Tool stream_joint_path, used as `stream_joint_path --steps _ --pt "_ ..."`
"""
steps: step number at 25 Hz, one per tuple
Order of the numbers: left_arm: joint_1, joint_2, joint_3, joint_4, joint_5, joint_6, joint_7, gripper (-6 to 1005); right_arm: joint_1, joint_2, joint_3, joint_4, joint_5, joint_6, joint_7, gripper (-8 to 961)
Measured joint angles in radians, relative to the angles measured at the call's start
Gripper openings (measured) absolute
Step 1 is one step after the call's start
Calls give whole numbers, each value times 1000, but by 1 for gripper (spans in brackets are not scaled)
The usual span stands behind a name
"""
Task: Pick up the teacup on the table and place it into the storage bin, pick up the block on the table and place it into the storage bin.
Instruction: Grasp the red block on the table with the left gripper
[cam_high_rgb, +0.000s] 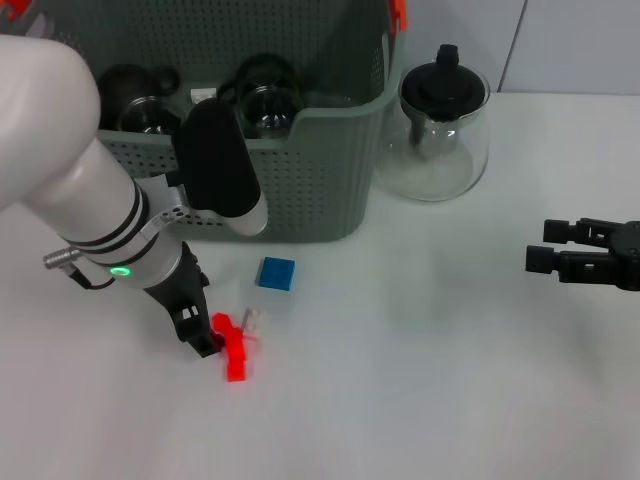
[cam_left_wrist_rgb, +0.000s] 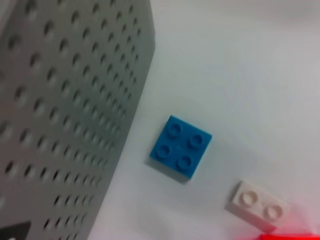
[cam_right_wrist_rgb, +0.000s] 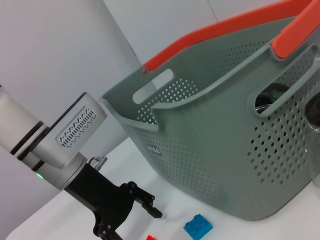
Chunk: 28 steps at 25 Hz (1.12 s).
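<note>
A blue block lies flat on the white table, just in front of the grey-green storage bin. Closer to me lie a small white block and a red block. My left gripper is low over the table, right beside the red block, with its fingers open. Two dark-rimmed glass cups rest inside the bin; no teacup shows on the table. My right gripper hovers open at the far right.
A glass teapot with a black lid stands on the table to the right of the bin. The bin has orange handles. The bin's perforated wall rises close behind the blocks.
</note>
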Motion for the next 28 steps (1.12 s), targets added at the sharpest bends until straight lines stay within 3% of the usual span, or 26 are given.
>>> stream_joint_path --steps 13,21,28 --pt "-14 0 18 -5 -10 -14 -15 824 1 -1 0 0 0 9 0 944" --pt "-21 2 21 -22 -4 -8 -16 731 4 -3 0 0 0 8 0 944" --pt "-24 0 40 -31 -7 -3 -17 486 5 -2 0 0 0 8 1 942"
